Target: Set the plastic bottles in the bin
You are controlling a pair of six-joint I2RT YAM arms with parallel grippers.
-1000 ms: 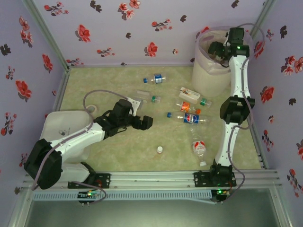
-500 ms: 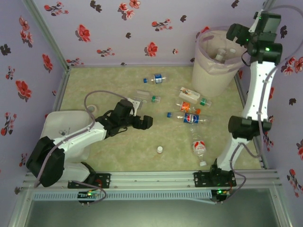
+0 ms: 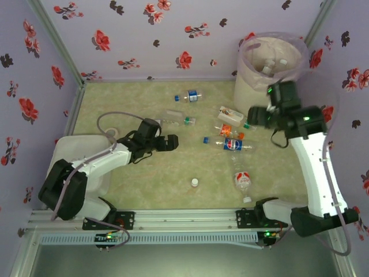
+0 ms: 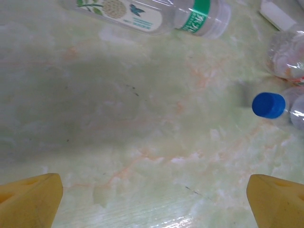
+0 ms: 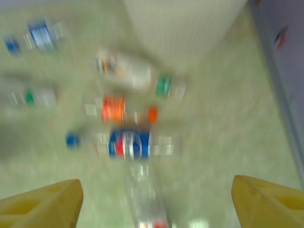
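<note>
The green marbled table (image 3: 144, 173) carries the bin (image 3: 259, 86) in its far right corner. The right gripper (image 3: 258, 115) hangs just in front of the bin, jaws wide apart and empty. The left gripper (image 4: 154, 204) hovers low over mid-table, equally wide and empty. The plastic bottles (image 3: 230, 144) lie scattered between the two arms, a blue-capped bottle (image 4: 268, 105) lying ahead of the left gripper, to the right in its wrist view
</note>
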